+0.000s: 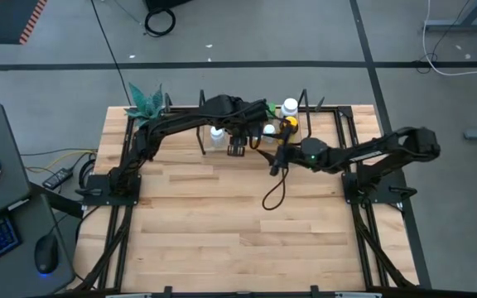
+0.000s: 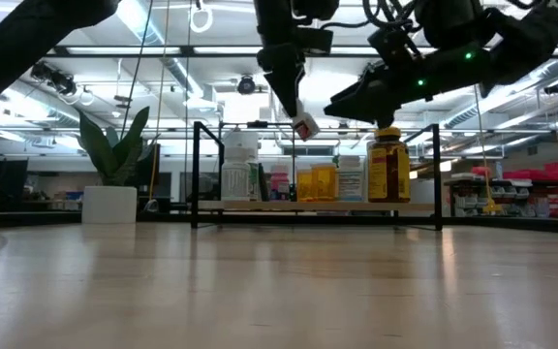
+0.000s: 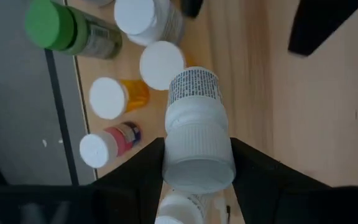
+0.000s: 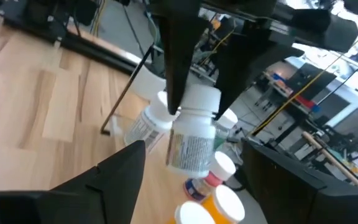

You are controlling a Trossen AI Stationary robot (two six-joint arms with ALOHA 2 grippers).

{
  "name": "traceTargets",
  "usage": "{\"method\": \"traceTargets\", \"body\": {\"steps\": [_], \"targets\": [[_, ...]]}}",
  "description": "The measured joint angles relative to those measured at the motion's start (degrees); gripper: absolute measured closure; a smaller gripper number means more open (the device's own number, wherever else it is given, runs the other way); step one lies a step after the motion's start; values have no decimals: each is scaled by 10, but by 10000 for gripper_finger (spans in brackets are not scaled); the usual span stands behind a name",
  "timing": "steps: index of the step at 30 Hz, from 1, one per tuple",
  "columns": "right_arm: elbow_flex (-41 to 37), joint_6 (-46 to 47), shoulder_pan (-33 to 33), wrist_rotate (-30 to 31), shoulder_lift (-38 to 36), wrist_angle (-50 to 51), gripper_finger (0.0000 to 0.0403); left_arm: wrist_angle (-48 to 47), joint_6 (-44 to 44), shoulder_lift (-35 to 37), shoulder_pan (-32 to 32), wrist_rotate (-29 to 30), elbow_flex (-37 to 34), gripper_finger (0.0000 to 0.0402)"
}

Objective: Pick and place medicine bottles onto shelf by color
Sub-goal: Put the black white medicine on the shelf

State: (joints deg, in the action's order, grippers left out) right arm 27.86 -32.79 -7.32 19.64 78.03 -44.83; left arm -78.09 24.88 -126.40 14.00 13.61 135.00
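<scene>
My left gripper (image 3: 197, 155) is shut on a white medicine bottle (image 3: 194, 99) above the shelf (image 2: 318, 206). In the low view the gripper (image 2: 294, 102) holds it above the light-wood board. Standing on the board below are a green-capped bottle (image 3: 55, 25), white-capped bottles (image 3: 162, 62), an orange one (image 3: 114, 96) and a pink one (image 3: 104, 146). The large amber bottle (image 2: 388, 165) with a yellow cap also stands there. My right gripper (image 4: 192, 149) is open and empty. It is just right of the held bottle (image 4: 194, 134) and points at it. My left gripper pinches the white bottle's ribbed cap (image 3: 179, 171) between its two fingers. The fingers come from above, pointing down. The bottle hangs below them, cap up, its labelled body (image 2: 305, 127) tilted, clear of the shelf board and of the other bottles.
A plant in a white pot (image 2: 112, 199) stands at the table's far left corner. The shelf's black wire uprights (image 2: 196, 174) rise around the board. A black cable loop (image 1: 273, 194) hangs from my right arm above the table. The table's bare near half (image 1: 222, 240) is free room.
</scene>
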Motion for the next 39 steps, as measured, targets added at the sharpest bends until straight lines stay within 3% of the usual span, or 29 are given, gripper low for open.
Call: {"method": "traceTargets", "body": {"steps": [10,26,34,39], "targets": [[6,0,1,-46,27,-30,128,12,-2,14,-12,0,0,230],[11,16,0,-25,19,-30,128,31,-5,25,-27,0,0,230],[11,33,-15,-58,27,-18,128,42,-3,25,-29,-1,0,230],[11,28,-16,-44,30,-21,128,45,-3,25,-29,1,0,230]]}}
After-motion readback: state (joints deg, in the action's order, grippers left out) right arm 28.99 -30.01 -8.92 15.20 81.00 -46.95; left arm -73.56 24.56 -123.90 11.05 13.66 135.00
